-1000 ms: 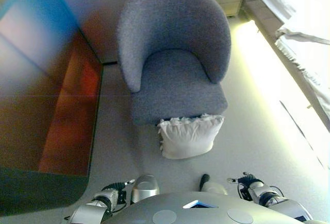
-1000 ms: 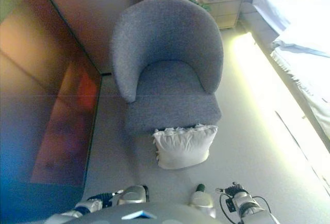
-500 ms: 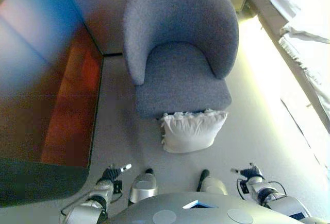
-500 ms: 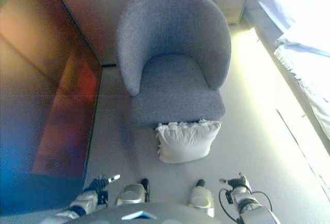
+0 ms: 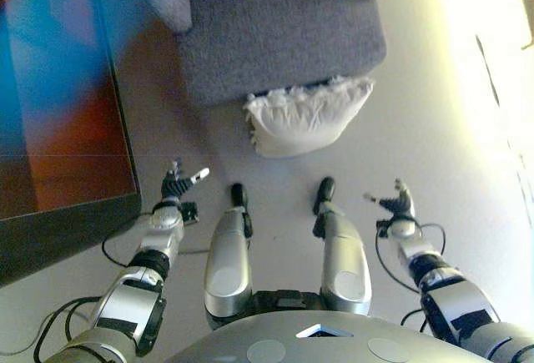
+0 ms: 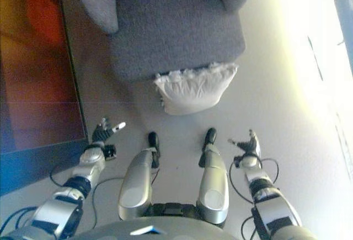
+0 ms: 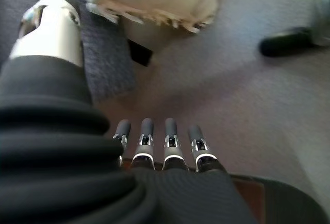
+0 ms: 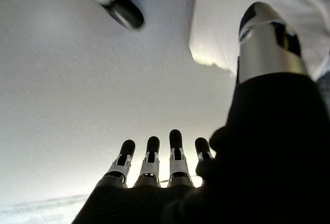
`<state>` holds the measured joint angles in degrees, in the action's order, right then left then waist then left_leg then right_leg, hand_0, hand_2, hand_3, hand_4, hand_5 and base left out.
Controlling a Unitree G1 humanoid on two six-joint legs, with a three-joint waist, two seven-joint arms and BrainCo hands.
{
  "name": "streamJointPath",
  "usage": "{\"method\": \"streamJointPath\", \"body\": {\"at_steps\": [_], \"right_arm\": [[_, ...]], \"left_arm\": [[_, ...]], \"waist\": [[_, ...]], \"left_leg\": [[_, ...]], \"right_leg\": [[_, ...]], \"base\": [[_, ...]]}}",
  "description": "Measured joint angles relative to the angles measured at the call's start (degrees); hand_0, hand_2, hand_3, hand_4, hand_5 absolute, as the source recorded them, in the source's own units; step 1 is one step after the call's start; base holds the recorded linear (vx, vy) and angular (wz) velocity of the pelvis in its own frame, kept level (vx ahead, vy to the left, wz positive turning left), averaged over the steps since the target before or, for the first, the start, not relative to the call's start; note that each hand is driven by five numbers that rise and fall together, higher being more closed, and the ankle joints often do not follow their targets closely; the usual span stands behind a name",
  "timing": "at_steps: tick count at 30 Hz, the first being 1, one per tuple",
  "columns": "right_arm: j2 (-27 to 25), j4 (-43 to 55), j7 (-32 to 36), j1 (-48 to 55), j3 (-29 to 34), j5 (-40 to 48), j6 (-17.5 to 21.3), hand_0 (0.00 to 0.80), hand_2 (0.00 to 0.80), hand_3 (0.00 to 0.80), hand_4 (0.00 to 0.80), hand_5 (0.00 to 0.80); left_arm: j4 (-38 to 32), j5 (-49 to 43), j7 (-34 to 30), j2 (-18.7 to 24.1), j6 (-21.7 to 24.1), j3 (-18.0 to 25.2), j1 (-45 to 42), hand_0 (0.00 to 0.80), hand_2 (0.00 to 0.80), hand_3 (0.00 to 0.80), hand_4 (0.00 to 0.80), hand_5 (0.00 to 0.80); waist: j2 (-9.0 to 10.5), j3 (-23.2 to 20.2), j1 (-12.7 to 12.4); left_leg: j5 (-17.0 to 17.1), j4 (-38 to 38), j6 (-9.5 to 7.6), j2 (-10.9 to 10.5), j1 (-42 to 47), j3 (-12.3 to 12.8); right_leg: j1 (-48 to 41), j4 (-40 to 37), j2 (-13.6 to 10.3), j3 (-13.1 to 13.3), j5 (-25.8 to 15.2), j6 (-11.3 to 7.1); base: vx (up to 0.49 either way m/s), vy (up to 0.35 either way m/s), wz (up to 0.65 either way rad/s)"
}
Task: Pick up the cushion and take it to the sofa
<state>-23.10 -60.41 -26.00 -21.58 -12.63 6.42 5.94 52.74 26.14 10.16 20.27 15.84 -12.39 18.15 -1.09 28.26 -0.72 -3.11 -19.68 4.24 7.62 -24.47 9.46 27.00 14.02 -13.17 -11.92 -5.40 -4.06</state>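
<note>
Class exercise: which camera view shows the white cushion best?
The left eye view: the whole cushion lies on the floor against the grey armchair. The right eye view shows the same. The left wrist view catches only its frilled edge; the right wrist view, a blurred corner.

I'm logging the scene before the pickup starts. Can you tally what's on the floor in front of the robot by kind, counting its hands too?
White cushion, on the floor against the armchair's front: 1
Grey armchair: 1
Dark panel on the robot's left: 1
Robot hand, left and right, both open and empty, clear of the cushion: 2
Total: 5
</note>
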Motion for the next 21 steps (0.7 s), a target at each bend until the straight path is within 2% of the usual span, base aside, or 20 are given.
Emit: {"method": "streamJointPath", "body": {"at_steps": [5, 12, 15, 17, 21], "right_arm": [[-2.5, 5.7, -6.0, -5.4, 0.7, 0.0, 0.8, 0.000, 0.000, 0.000, 0.000, 0.000], [-3.2, 10.0, -14.0, -11.9, 0.6, -0.2, 1.7, 0.000, 0.000, 0.000, 0.000, 0.000], [-4.4, 14.6, -17.2, -15.0, 0.6, -0.2, 0.0, 0.000, 0.000, 0.000, 0.000, 0.000], [-6.4, 19.0, -18.5, -17.8, 0.6, -0.2, -1.7, 0.000, 0.000, 0.000, 0.000, 0.000], [-9.9, 17.7, -18.6, -24.6, -0.8, -0.1, -3.5, 0.000, 0.000, 0.000, 0.000, 0.000]], "left_arm": [[-1.6, 2.9, 0.0, 0.0, 2.6, -2.7, 2.6, 0.000, 0.000, 0.000, 0.000, 0.000], [-2.7, 5.2, 0.2, 0.3, 7.1, -5.0, 8.2, 0.000, 0.000, 0.000, 0.000, 0.000], [-3.3, 6.7, -0.4, 0.3, 7.4, -6.9, 11.5, 0.000, 0.000, 0.000, 0.000, 0.000], [-4.3, 6.7, -0.7, 0.6, 7.5, -7.7, 13.9, 0.000, 0.000, 0.000, 0.000, 0.000], [-4.2, 7.3, -1.5, 1.3, 7.8, -9.0, 18.1, 0.000, 0.000, 0.000, 0.000, 0.000]], "waist": [[0.03, 1.5, 0.1], [0.24, 1.6, 1.3], [0.29, 1.6, 1.4], [0.31, 1.6, 1.4], [0.41, 1.6, 1.2]], "left_leg": [[0.8, 0.2, 0.55, -0.9, -5.3, -0.1], [1.1, -0.2, 0.59, -0.9, -13.7, -0.4], [1.0, -1.5, 0.66, -0.8, -17.4, -0.7], [0.9, -2.5, 0.80, -0.7, -20.5, -2.0], [0.9, -4.5, 1.05, -0.1, -24.8, -3.9]], "right_leg": [[7.8, 2.2, 0.0, 2.0, -0.4, 0.25], [16.6, 3.3, 0.1, 2.4, -0.4, 0.53], [20.6, 4.5, 0.3, 3.0, -0.4, 0.74], [23.4, 5.5, 0.5, 3.2, -0.3, 1.02], [26.5, 6.8, 1.2, 3.2, 0.0, 1.37]], "base": [[-0.128, 0.008, -0.13], [-0.044, 0.003, 0.00], [-0.010, -0.022, -0.06], [-0.004, -0.049, 0.03], [0.004, -0.078, 0.08]]}}
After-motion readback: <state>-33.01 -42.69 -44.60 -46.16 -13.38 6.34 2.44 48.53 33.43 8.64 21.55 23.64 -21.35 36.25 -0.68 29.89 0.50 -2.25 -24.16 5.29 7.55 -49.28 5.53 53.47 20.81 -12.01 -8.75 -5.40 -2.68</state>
